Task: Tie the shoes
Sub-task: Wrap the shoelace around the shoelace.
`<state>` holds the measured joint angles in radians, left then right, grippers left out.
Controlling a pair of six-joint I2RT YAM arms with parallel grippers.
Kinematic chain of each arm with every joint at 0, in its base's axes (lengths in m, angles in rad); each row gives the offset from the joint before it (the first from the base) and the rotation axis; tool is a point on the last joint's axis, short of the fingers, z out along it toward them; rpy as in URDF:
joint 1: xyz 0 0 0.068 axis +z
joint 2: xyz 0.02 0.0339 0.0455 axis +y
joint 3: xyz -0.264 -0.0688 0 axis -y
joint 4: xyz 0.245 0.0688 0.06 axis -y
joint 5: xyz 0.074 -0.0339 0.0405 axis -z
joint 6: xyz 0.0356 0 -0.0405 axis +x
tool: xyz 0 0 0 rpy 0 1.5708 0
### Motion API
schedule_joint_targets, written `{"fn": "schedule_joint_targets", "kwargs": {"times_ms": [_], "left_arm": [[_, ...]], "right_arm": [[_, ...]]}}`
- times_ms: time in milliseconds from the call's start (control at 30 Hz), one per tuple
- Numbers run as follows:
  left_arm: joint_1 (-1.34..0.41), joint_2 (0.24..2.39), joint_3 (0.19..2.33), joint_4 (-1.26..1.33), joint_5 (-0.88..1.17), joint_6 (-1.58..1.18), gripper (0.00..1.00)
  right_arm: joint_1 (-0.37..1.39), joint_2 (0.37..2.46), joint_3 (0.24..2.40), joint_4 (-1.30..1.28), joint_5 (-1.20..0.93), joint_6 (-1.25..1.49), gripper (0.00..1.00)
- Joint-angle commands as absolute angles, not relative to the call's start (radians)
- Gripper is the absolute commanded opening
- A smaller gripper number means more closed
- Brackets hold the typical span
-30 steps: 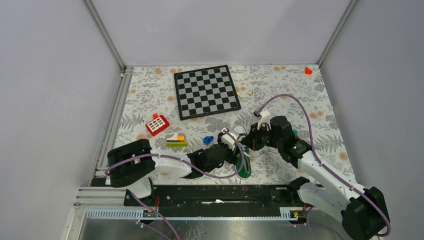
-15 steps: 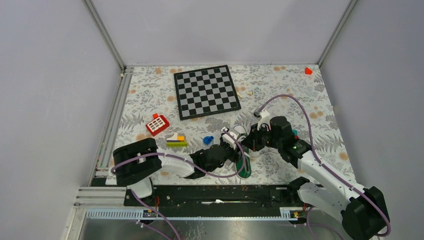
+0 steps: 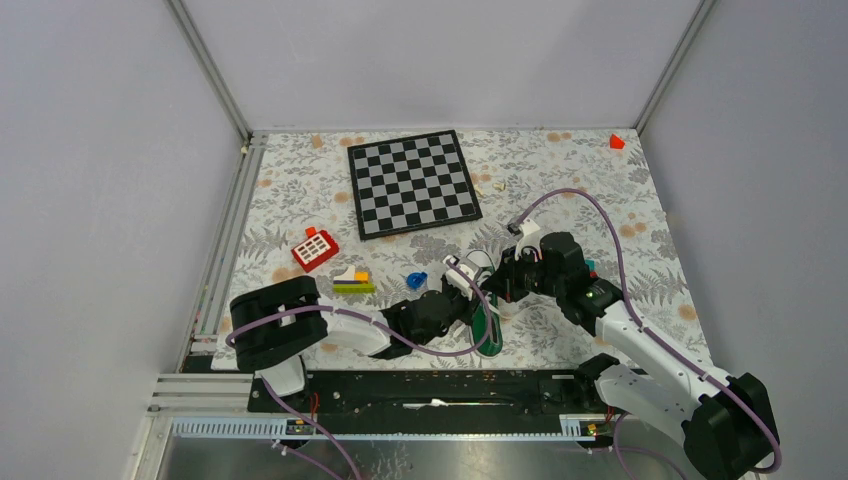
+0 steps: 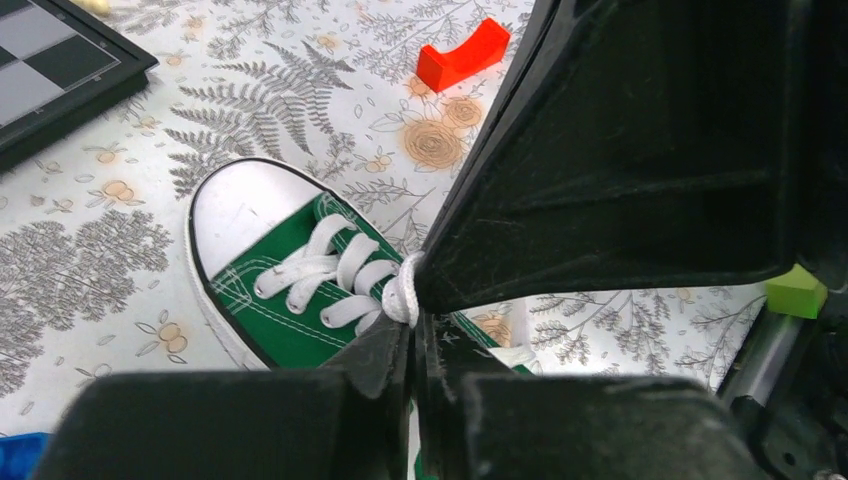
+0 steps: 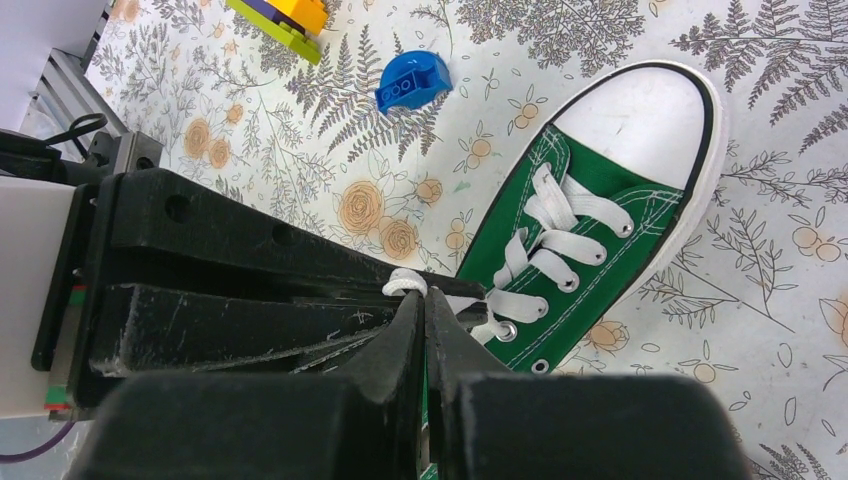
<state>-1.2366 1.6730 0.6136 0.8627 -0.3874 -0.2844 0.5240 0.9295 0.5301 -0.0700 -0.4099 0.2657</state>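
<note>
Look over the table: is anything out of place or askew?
A blue brick lies loose near the toe of the green sneaker, a red block sits alone in the far right corner, and the chessboard lies askew.

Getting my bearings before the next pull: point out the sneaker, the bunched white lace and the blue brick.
sneaker [image 5: 650, 120], right wrist view, on its white toe cap.
white lace [image 4: 402, 292], left wrist view, on the bunched part.
blue brick [image 5: 412, 82], right wrist view, on its top face.
</note>
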Motion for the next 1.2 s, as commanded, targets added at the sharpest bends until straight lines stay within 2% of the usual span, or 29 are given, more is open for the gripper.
{"fn": "schedule_joint_targets", "kwargs": {"times_ms": [0,300,433,567,867,933,1000,1033,1167], "left_arm": [[-1.236,1.683,0.624,0.934,-0.418,-0.285,0.00],[-1.235,1.698,0.596,0.984,-0.451,-0.290,0.00],[-1.235,1.723,0.620,0.942,-0.416,-0.278,0.22],[-1.233,1.742,0.604,0.985,-0.412,-0.284,0.30],[-1.232,1.724,0.571,1.049,-0.405,-0.285,0.29],[-1.232,1.712,0.571,1.032,-0.395,-0.287,0.39],[-1.232,1.699,0.560,1.027,-0.395,-0.296,0.58],[-1.232,1.691,0.552,1.030,-0.398,-0.303,0.63],[-1.235,1.653,0.516,1.023,-0.416,-0.312,0.70]], "right_arm": [[0.518,0.923,0.569,-0.070,-0.418,0.254,0.00],[0.518,0.929,0.579,-0.083,-0.419,0.264,0.00],[0.518,0.930,0.580,-0.081,-0.414,0.275,0.00],[0.518,0.931,0.578,-0.096,-0.386,0.287,0.00],[0.518,0.914,0.554,-0.091,-0.356,0.310,0.00],[0.517,0.911,0.554,-0.089,-0.352,0.311,0.00],[0.517,0.912,0.553,-0.089,-0.349,0.314,0.00],[0.517,0.913,0.554,-0.090,-0.350,0.314,0.00],[0.517,0.916,0.554,-0.086,-0.351,0.316,0.00]]}}
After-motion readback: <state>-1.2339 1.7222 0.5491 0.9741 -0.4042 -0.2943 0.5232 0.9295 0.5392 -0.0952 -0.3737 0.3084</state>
